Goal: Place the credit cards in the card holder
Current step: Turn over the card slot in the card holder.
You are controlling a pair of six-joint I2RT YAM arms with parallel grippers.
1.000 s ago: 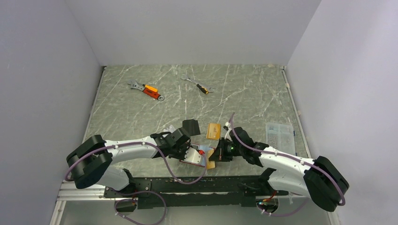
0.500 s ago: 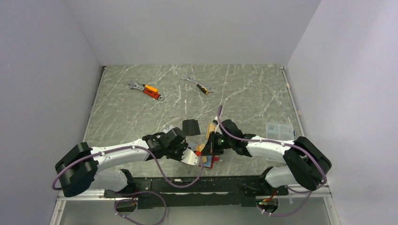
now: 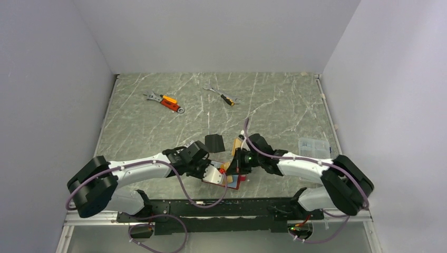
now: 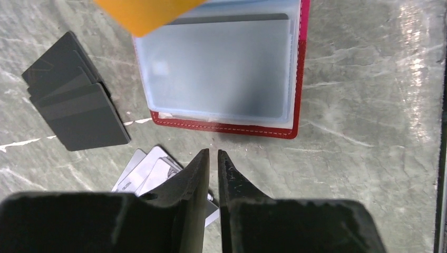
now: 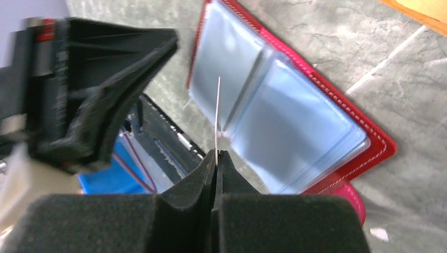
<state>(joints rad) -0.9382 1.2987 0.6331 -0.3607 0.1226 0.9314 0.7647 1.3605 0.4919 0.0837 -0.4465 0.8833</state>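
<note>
1. Right wrist view: the right gripper (image 5: 216,153) has its jaws clamped on one end of a thin, flat orange-gold card (image 5: 218,113). The card shows edge-on as a pale line and points at the fold between two pocket leaves.
2. The small red leather-like card holder (image 4: 221,128) lies open on the green marbled table (image 4: 369,105), its pale blue-grey pockets facing up. In the left wrist view the orange-gold card overlaps its far corner. Whether the card's tip touches a pocket yet, I cannot tell.
3. The left gripper (image 4: 213,155) hangs just beside the holder's near red edge, jaws drawn almost together with a thin slit between them. Pale silver-grey cards (image 4: 147,171) lie under the fingers, and whether one is pinched I cannot tell.
4. A fanned stack of black cards (image 4: 74,95) lies near the holder. A second orange card (image 5: 421,10) lies on the table beyond it.
5. Handling, as I judge it:
   - The card is light, stiff and slick, with a little flex. It is best held by one short end, so the free end can enter a pocket mouth.
   - The holder is light and soft, with limp pocket film, so it will probably slide or lift unless its red rim is pressed down.
6. Against the top view a second ago:
   - The right wrist has swung inward and up the table, carrying the card over the holder.
   - The right wrist now covers most of the second orange card.
   - The left jaws have narrowed.
   - Since half a second ago little has moved.
</note>
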